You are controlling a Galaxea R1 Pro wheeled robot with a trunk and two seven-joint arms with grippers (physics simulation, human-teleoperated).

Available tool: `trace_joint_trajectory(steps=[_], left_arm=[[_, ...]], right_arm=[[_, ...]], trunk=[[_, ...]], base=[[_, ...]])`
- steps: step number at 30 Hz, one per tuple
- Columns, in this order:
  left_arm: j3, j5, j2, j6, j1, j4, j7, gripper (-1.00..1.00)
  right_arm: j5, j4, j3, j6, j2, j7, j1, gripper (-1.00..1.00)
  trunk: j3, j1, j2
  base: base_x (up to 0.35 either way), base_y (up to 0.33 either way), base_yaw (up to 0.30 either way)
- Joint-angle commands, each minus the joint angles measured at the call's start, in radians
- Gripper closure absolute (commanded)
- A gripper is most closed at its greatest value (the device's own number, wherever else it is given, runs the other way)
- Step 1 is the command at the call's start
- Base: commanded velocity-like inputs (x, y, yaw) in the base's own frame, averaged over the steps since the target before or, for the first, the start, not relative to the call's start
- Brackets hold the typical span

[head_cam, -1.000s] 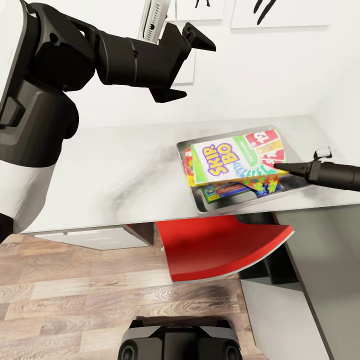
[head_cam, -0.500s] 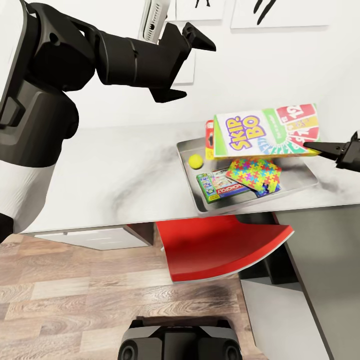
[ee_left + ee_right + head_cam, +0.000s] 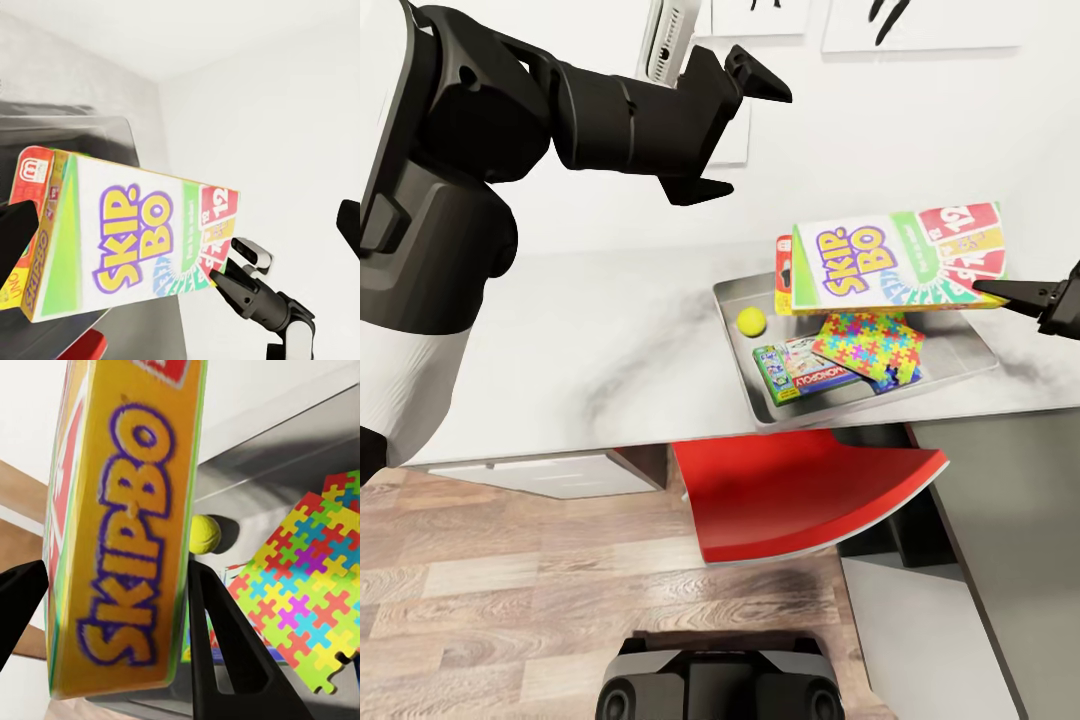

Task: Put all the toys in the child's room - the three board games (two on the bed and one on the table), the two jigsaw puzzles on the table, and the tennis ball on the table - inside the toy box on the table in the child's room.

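- The flat yellow-green-red "Skip-Bo" board game box (image 3: 895, 257) hangs in the air over the far part of the shallow light grey toy box (image 3: 732, 300), clear of what lies inside.
- Long axis runs roughly left-right across the head view; printed face tilts up twd the camera, red number-card end twd the robot's right, the end with the red logo twd its left.
- Right gripper (image 3: 1000, 292) is clamped on the box's right-hand end; in the right wrist view the orange "SKIPBO" edge (image 3: 127, 532) sits between the two dark fingers (image 3: 225, 652), pinched w/ one finger on each side.
- Left gripper (image 3: 725, 120) is raised high over the pale grey table top (image 3: 560, 340), jaws spread apart, nothing in them, well apart from the bin.
- Inside the bin: small yellow-green tennis ball (image 3: 750, 320) near the left wall; green-white-red Monopoly box (image 3: 800, 370) lying flat, long axis approx left-right; multicoloured jigsaw sheet (image 3: 868, 343) flat beside it, partly over a blue item that can't be made out.
- Toy box rests on the table near the dark grey section (image 3: 1010, 500); a red curved chair seat (image 3: 800, 490) sits under the table edge, below the bin.
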Motion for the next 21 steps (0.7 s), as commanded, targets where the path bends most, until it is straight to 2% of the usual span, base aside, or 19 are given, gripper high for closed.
trace_joint_trajectory(steps=[1,21], left_arm=[[0.000,0.003,0.000,0.003,-0.001,0.000,0.004,-1.00],[-0.001,0.003,0.000,0.003,-0.001,0.000,0.003,-1.00]], right_arm=[[0.004,0.000,0.000,0.004,0.000,0.006,-0.001,1.00],[0.006,-0.001,0.003,0.004,0.000,0.006,-0.001,1.00]], trunk=[[-0.003,0.001,-0.002],[-0.033,0.001,-0.002]], base=[[0.000,0.000,0.000],[0.000,0.000,0.000]])
